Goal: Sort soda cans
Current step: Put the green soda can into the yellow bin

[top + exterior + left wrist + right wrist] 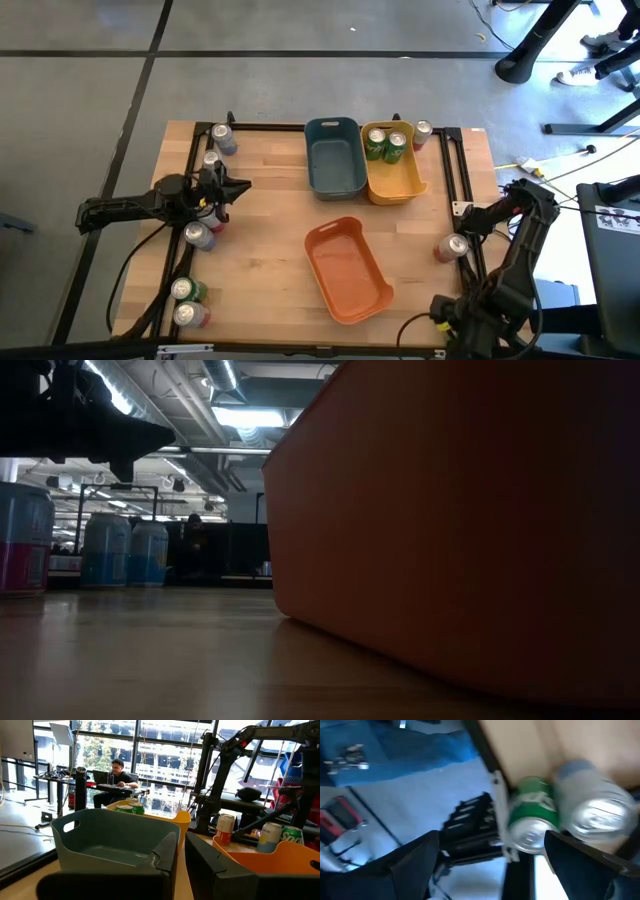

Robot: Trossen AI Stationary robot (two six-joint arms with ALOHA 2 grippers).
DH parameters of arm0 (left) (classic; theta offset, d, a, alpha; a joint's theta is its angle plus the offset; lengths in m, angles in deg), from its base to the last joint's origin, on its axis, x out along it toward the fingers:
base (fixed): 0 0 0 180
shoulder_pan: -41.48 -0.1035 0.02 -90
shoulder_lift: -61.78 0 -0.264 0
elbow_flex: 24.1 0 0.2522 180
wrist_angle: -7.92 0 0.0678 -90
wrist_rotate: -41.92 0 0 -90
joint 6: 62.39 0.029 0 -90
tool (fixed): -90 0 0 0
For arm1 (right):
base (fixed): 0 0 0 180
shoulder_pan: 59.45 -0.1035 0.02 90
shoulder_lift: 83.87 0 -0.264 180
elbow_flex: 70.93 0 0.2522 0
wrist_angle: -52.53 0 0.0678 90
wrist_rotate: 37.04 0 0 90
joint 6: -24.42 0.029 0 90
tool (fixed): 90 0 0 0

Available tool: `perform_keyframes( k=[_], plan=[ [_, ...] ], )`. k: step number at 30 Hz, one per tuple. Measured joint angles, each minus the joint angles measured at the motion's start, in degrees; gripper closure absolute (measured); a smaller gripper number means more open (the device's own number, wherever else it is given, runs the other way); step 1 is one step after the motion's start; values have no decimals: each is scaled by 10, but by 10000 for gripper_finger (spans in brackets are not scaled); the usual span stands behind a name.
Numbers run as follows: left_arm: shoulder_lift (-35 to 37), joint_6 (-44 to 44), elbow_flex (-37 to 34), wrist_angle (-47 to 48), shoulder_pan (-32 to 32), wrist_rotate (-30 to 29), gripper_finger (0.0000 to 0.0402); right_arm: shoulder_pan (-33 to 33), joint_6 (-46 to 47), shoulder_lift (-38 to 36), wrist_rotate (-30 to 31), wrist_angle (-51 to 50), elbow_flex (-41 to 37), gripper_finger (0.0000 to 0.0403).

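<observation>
The table [270, 215] is showing a pale wood top with visible plank seams and a smooth, faintly shiny finish, edged by a dark matt metal frame [192, 170]. Standing on that table, the teal bin [334, 158], yellow bin [395, 182] and orange bin [346, 270] are looking like smooth moulded plastic with a soft satin sheen. The soda cans [386, 146] are gleaming as thin metal, their silver tops bright and glossy, their printed bodies smooth, while the left gripper [232, 186] over the table is appearing as dull black plastic or metal.
</observation>
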Motion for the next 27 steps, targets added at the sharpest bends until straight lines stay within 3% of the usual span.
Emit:
perform_keyframes(
  k=[9,18,22,27],
  plan=[
    [0,-1,0,0,0,0,373,4,-31,0,134,116,0,45],
    [0,-18,0,-5,0,0,373,-49,43,6,71,-23,0,45],
    [0,-18,0,-5,0,0,373,-63,122,8,73,-14,0,45],
    [0,-17,0,-5,-1,0,373,-71,156,11,97,4,0,45]
  ],
)
